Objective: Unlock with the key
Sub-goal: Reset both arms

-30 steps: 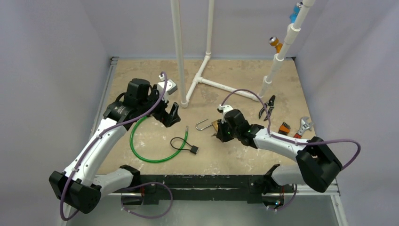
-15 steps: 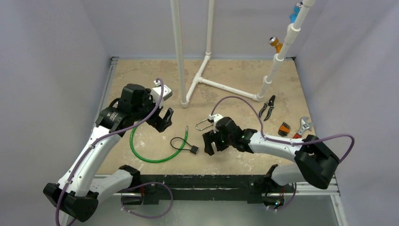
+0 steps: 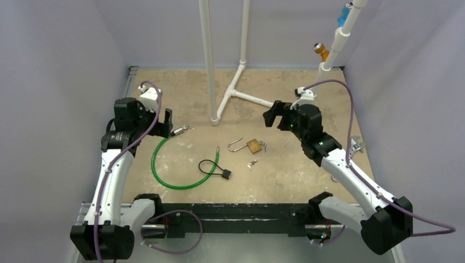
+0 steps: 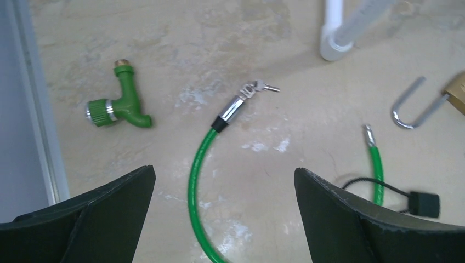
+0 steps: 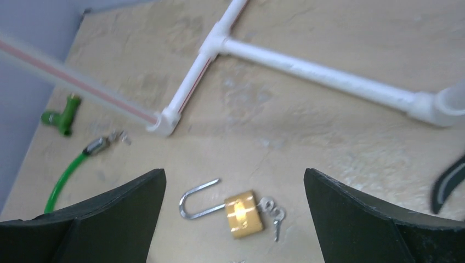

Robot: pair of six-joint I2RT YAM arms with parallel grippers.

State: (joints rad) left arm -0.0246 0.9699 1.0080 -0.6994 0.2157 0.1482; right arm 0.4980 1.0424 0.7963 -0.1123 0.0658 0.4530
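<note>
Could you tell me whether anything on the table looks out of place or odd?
The brass padlock lies flat with its shackle open and keys at its base. A small loose metal piece lies close beside it; I cannot tell what it is. Nothing looks spilled or broken.

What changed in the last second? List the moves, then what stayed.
The right gripper opened, moved away from the brass padlock and rose toward the back of the table. The left gripper, open throughout, withdrew toward the left edge. The padlock lies where it was, with the keys at its base. The green cable and the small black cable lock have not moved.
</note>
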